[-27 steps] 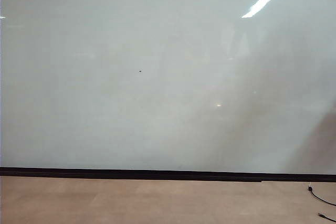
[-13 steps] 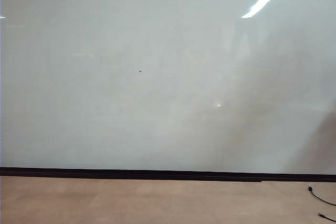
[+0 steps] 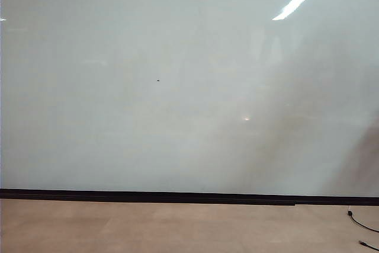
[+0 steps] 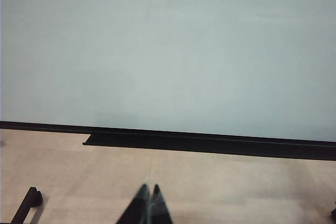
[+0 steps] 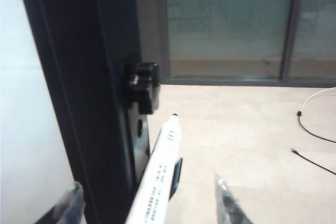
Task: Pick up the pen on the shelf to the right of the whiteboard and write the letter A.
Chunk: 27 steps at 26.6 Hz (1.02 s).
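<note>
The whiteboard point(image 3: 177, 87) fills the exterior view, where neither gripper shows; it bears only a tiny dark speck point(image 3: 158, 80), and no letter A is in view. In the right wrist view the pen point(image 5: 161, 169), white-barrelled with a dark tip, leans beside the board's black side frame point(image 5: 79, 77), against a small black shelf piece point(image 5: 177, 174). My right gripper point(image 5: 149, 203) is open, one finger on each side of the pen, with gaps to both. My left gripper point(image 4: 149, 188) is shut and empty, low over the floor in front of the whiteboard point(image 4: 168, 51).
A black knob point(image 5: 142, 85) sticks out of the side frame. A black tray point(image 4: 210, 142) runs along the board's lower edge. Cables point(image 5: 315, 124) lie on the tan floor, also cables point(image 3: 362, 226). Glass doors point(image 5: 231, 19) stand behind. A black stand foot point(image 4: 29, 203) is near the left gripper.
</note>
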### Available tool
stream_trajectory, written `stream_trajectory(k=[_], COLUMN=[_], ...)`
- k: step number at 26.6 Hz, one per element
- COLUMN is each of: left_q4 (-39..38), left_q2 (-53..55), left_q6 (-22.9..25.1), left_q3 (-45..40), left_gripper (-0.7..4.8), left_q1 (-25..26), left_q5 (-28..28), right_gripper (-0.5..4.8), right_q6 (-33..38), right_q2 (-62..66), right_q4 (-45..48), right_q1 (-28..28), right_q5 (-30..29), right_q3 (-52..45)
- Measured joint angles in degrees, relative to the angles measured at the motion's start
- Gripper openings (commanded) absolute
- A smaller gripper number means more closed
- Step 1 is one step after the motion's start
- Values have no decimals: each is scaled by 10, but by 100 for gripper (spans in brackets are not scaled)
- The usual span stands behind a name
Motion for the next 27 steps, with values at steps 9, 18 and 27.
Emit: stream_trajectory(k=[9,18,27], left_q4=[0,0,0], left_q2=[0,0,0], left_q6=[0,0,0], left_q3=[0,0,0], left_gripper=[-5,-4,-4], left_q1=[0,0,0], left_q5=[0,0,0], right_gripper=[323,292,270], right_q6=[2,2,7], right_q2=[7,17,17], right_q4=[-10,-17,5], right_q1=[1,7,7], right_q5=[-9,-9,-10], right_q3=[13,15,15])
